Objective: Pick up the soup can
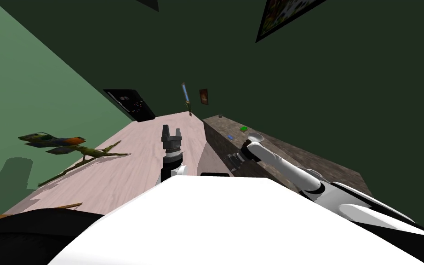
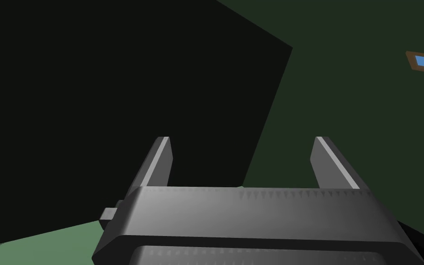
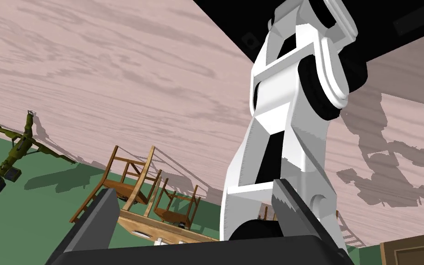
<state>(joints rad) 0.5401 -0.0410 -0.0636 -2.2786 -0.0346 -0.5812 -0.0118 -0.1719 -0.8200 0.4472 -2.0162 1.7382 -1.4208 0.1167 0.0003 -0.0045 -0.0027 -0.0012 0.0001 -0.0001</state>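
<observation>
A long, speckled brown-grey counter (image 1: 330,171) runs along the dark green wall on my right side. Several little things sit on its top: a small dark object (image 1: 220,116) at the far end, a small green object (image 1: 243,129) nearer, and a small blue object (image 1: 230,137) by the near edge. They are too small to tell which, if any, is the soup can.

The right hand (image 1: 232,162) hangs beside the counter's near face, below the blue object, its forearm stretched over the counter's edge. In the right wrist view the right hand (image 3: 192,186) has its two blade fingers spread wide with nothing between them, turned towards the pale pink wood-grain floor (image 3: 114,69).

The left hand (image 1: 171,129) is raised over the floor, well apart from the counter. Its fingers (image 2: 163,156) stand apart and empty.
</observation>
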